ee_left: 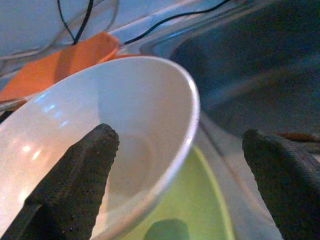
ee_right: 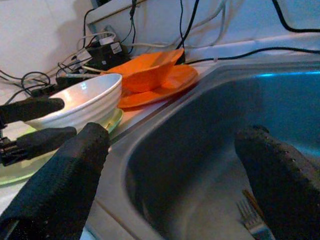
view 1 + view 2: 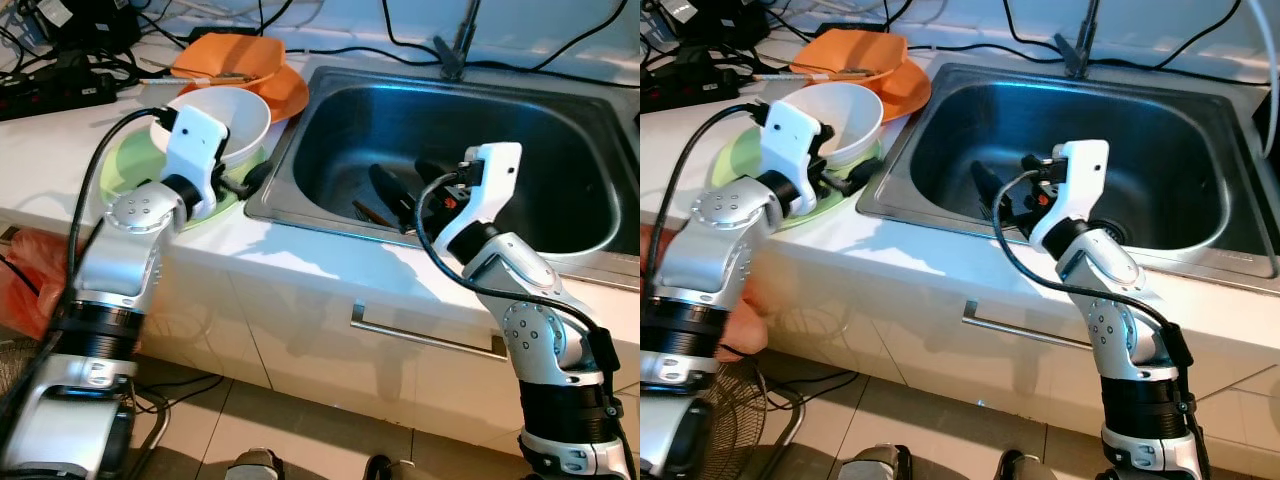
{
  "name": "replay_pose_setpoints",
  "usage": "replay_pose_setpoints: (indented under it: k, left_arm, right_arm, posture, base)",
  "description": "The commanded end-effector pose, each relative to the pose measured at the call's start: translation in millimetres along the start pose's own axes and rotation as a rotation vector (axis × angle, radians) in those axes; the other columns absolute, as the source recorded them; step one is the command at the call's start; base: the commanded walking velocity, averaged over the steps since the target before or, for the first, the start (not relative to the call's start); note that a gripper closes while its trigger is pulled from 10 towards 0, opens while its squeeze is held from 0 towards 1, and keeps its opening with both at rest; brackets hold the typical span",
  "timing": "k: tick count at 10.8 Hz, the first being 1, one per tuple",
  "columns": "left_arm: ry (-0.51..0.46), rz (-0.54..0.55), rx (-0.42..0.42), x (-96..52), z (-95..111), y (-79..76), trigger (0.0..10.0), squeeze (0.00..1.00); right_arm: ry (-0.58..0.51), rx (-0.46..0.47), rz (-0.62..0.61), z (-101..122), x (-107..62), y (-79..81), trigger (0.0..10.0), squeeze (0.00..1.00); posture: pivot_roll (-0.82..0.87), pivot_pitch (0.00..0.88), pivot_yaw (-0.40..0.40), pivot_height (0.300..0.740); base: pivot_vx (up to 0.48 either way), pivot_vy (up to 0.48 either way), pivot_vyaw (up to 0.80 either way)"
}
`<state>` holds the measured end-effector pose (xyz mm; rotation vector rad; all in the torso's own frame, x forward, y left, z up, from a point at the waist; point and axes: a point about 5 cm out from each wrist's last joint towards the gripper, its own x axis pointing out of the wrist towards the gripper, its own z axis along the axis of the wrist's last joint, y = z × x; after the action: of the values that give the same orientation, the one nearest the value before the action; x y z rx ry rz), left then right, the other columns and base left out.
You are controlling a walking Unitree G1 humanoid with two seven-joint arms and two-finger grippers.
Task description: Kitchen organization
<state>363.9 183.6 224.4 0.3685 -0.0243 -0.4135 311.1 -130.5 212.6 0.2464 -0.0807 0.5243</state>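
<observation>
Left pincer (image 1: 180, 185) agape; right pincer (image 2: 175, 185) agape.

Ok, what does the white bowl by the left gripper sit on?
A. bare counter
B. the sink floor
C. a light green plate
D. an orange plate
C: the white bowl rests on the light green plate on the counter left of the sink, with the open left gripper straddling its rim.

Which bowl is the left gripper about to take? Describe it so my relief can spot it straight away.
Start at the steel sink; on the white counter to its left lies a pale green plate. The white bowl sits on it, the open left gripper straddling its rim. Its neighbours, a bowl and plate behind it, are orange.
</observation>
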Motion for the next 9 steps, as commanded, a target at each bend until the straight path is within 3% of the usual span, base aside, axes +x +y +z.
replay_pose_setpoints:
  k: [1,3,5,7,8,9]
  left_arm:
    - [0.01,0.031,0.026,0.6,0.8,10.3,10.0,0.0]
    - [-0.005,0.086,0.044,1.3,5.4,25.1,10.0,0.0]
    - [-0.01,0.091,0.089,3.1,8.5,30.5,10.0,0.0]
    - [0.026,0.039,0.164,9.1,10.1,36.4,10.0,0.0]
    - [0.072,-0.037,0.206,10.0,4.6,35.5,6.7,0.0]
    - [0.09,-0.063,0.232,10.4,2.3,37.4,0.0,0.0]
  right_arm:
    - [-0.001,0.002,-0.007,1.1,-3.7,1.2,10.0,0.0]
    - [0.0,0.021,-0.005,-1.1,-4.5,4.0,10.0,0.0]
    - [0.006,0.029,0.015,-2.3,-4.9,7.0,10.0,0.0]
    - [0.019,0.049,0.051,-1.7,-5.9,10.1,10.0,0.0]
    - [0.055,0.102,0.117,-4.4,-9.3,16.2,10.0,0.0]
    - [0.098,0.091,0.17,-8.4,-14.3,20.0,10.0,0.0]
  posture:
    - [0.14,0.178,0.035,0.74]
    - [0.14,0.169,0.041,0.74]
    - [0.14,0.163,0.045,0.74]
    - [0.14,0.16,0.053,0.74]
    - [0.14,0.162,0.058,0.74]
    - [0.13,0.162,0.06,0.74]
  base:
    - [0.0,0.0,0.0]
    - [0.0,0.0,0.0]
    - [0.0,0.0,0.0]
    - [0.0,0.0,0.0]
    - [0.0,0.0,0.0]
    - [0.0,0.0,0.0]
